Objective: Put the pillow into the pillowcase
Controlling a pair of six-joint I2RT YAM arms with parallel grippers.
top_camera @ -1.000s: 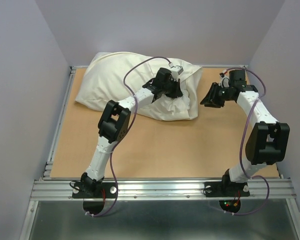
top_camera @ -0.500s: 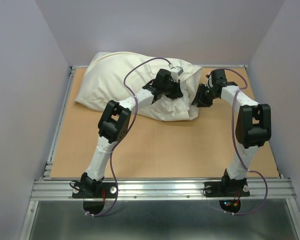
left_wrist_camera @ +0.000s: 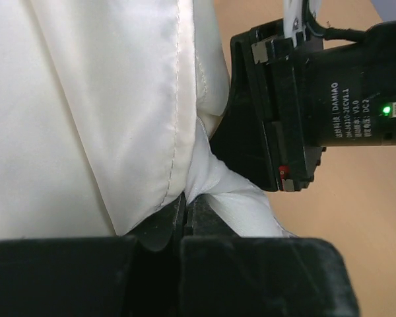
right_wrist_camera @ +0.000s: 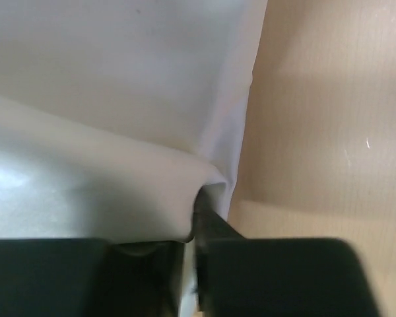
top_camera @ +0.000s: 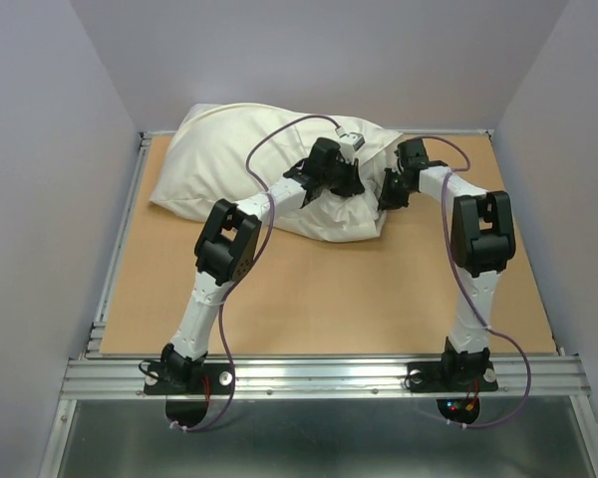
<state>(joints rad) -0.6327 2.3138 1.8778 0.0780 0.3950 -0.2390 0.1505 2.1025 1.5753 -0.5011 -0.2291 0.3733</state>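
Left gripper [left_wrist_camera: 185, 221] clamped on pillowcase [top_camera: 229, 149] hem; right gripper [right_wrist_camera: 190, 228] at mouth fold, whether jaws bite cannot tell. Pillow [left_wrist_camera: 241, 201] seemingly mostly inside, corner showing, far on table [top_camera: 309, 289]. Late stage; next: draw hem over corner.

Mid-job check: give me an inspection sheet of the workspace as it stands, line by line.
Surface: tan wooden table, metal rail along its near edge.
Job's things: pillowcase lies puffy at far left-centre; pillow seemingly inside, whiter fabric showing at the right end.
Clutter: nothing seen.
Grippers: left gripper shut on the pillowcase hem; right gripper pinching a fabric fold at the pillowcase's right edge.
Cables: purple cables loop along both arms, one arching over the pillowcase.
Surroundings: plain lilac walls on three sides.
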